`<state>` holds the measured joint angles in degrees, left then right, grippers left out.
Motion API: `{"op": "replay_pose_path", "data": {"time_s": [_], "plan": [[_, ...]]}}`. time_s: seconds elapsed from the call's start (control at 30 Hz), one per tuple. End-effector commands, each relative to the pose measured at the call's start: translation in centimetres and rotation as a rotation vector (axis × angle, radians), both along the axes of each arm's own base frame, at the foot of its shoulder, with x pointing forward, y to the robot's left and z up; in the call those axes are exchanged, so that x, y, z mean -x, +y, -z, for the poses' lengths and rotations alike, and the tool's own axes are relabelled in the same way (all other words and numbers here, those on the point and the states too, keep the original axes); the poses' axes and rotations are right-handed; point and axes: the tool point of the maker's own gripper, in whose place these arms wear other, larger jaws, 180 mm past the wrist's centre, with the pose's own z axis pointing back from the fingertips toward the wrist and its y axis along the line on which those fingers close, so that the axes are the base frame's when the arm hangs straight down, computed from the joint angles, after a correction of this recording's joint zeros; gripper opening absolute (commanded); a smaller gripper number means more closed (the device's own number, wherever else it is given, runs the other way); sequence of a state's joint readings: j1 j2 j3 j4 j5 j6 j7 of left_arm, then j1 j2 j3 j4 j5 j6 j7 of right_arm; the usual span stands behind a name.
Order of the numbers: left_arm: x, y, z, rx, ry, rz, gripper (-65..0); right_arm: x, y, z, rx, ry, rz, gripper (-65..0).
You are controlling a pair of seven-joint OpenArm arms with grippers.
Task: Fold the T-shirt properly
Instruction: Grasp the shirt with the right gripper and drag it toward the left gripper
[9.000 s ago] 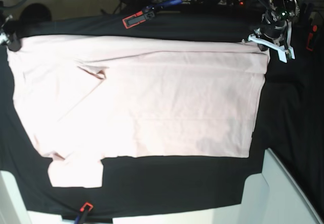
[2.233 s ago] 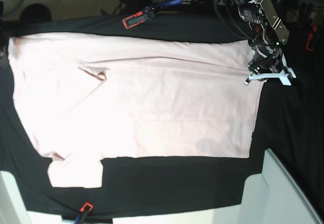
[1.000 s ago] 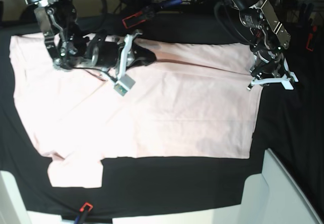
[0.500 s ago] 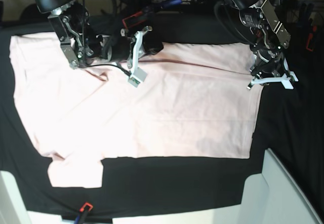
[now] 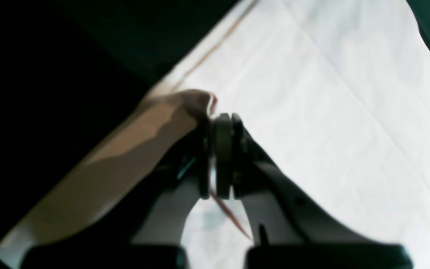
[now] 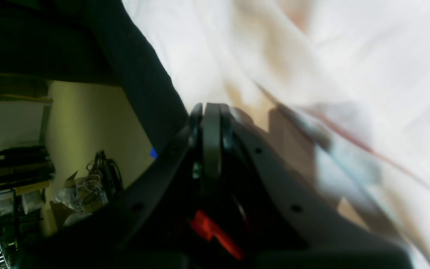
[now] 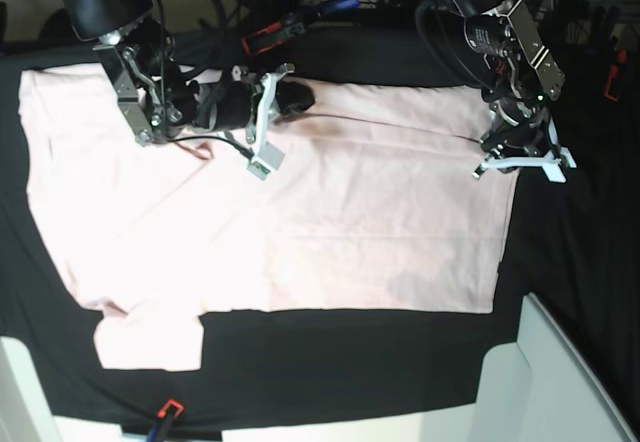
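Black cloth covers the bench (image 7: 300,382), and the T-shirt (image 7: 330,222) lies with its far side and sleeve folded in, the near sleeve still sticking out. Beyond, the left hand (image 7: 515,162) is clamped on its hem edge; the right hand (image 7: 262,127) pinches its far edge.

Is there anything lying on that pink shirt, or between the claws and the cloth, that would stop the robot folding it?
Nothing visible does. The left gripper and right gripper are both already down on the T-shirt, and nothing else lies on it.
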<state>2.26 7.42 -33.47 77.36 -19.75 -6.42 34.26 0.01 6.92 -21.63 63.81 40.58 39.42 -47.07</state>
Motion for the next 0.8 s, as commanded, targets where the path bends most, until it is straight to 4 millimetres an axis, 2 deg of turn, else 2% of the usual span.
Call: {"op": "replay_pose_path", "data": {"time_s": [0.0, 0.07, 0.23, 0.6, 0.77], "plan": [[-0.9, 0.4, -1.2, -0.022, -0.044, -0.001, -65.0, -1.1, 0.1, -0.6, -0.023, -0.021, 0.011, -63.7], [-0.5, 1.0, -1.1, -0.024, -0.041, -0.016, -65.0, -0.9, -0.6, 0.1, -0.007, -0.001, 0.016, -63.7], [0.5, 2.3, -1.1, -0.028, -0.035, -0.064, -65.0, -1.7, -0.9, 0.1, 0.001, -0.010, 0.020, -63.7], [0.4, 2.4, -1.2, -0.026, -0.042, -0.067, -65.0, -3.4, -1.9, 0.3, 0.027, -0.018, 0.029, -63.7], [-0.4, 2.9, -2.4, -0.046, -0.072, -0.067, -65.0, -4.4, -1.9, -0.2, 0.026, -0.040, 0.029, -63.7]]}}
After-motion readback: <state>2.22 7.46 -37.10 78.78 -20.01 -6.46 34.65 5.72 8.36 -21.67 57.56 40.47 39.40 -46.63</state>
